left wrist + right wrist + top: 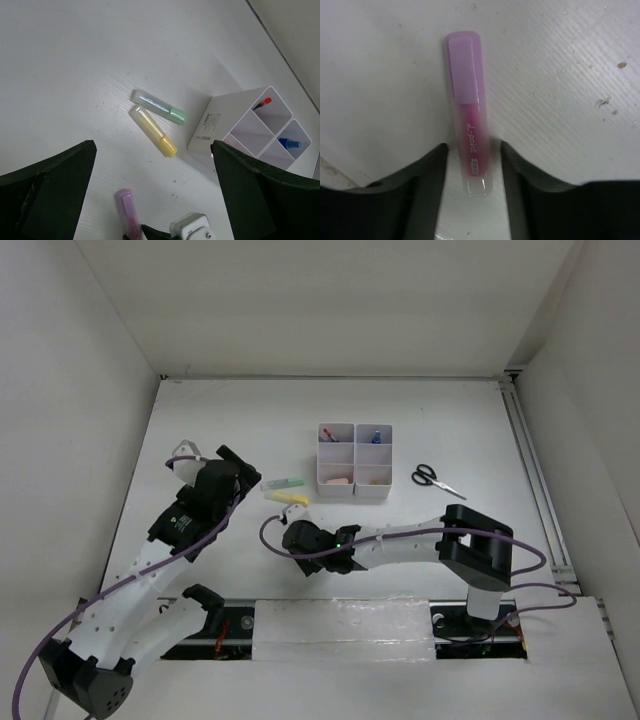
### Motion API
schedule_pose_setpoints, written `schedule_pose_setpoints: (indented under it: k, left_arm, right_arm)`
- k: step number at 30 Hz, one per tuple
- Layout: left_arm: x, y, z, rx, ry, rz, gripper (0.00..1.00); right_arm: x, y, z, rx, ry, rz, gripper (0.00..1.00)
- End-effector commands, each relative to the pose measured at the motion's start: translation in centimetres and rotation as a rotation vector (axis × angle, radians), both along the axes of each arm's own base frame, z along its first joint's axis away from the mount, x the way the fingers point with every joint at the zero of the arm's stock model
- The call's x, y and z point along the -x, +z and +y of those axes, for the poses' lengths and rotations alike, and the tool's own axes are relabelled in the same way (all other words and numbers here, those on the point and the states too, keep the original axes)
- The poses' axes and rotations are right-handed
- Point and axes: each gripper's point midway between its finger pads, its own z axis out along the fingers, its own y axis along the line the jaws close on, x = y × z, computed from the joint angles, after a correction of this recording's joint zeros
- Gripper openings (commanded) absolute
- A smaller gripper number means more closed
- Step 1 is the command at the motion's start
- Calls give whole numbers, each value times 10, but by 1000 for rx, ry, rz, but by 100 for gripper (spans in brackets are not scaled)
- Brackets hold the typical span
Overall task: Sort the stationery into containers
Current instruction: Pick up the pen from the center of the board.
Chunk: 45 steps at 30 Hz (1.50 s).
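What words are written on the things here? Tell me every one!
"L.point": in white letters on the pink highlighter.
Small white mark just below that: too blurred to read.
Label on the side wall of the white organiser tray: print too small to read.
Nothing else shows any writing I can read.

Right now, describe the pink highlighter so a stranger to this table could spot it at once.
Find the white organiser tray in the middle of the table; the green highlighter and yellow highlighter lie side by side just left of it. Nearer the arms' bases, the pink highlighter lies flat between the right arm's fingers, the only one with a lilac cap.
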Motion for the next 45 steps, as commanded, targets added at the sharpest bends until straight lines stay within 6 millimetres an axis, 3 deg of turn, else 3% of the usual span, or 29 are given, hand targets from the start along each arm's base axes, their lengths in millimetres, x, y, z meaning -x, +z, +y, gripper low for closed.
schedule_pose_setpoints:
  k: [1, 4, 7, 8, 9, 11, 15, 16, 21, 25, 30, 33, 37, 42, 45]
  left_arm:
    - [5, -3, 14, -32, 55, 2, 100]
    - [6, -4, 18, -44, 66, 5, 100]
    - [7, -6, 18, -49, 66, 13, 100]
    - [6, -4, 17, -44, 66, 4, 100]
    - [5, -3, 12, -25, 46, 4, 100]
    - [1, -5, 3, -37, -22, -9, 100]
    - [-3, 3, -46, 15, -316, -92, 100]
    - [3, 5, -66, 63, -430, -99, 100]
    - [19, 8, -130, 261, -750, -171, 100]
    - [16, 7, -145, 321, -801, -181, 100]
    - [28, 8, -169, 360, -917, -189, 100]
    - [32, 14, -174, 398, -953, -219, 100]
    - [33, 6, -175, 401, -960, -207, 98]
    - [39, 5, -177, 412, -988, -201, 89]
    - [39, 2, -179, 415, -997, -201, 77]
  right_arm:
    - [2, -3, 8, 26, -7, -14, 43]
    - [4, -12, 5, 55, -18, -17, 36]
    - [9, -18, 2, 53, -24, 9, 15]
    - [11, -21, -2, 59, -34, 17, 1]
    - [10, -14, 2, 30, -41, 15, 0]
    - [8, -2, -4, -4, -71, -2, 0]
    - [-6, 44, -14, -147, -198, -82, 0]
    - [-9, 56, -11, -198, -206, -100, 0]
    - [-17, 104, -10, -349, -260, -144, 0]
    - [-22, 121, -19, -411, -335, -160, 0]
    - [-25, 137, -20, -474, -354, -161, 0]
    - [-29, 143, -20, -494, -387, -169, 0]
    - [-39, 155, -31, -527, -459, -200, 0]
    - [-52, 168, -40, -573, -527, -210, 0]
    - [-55, 172, -43, -581, -536, -214, 0]
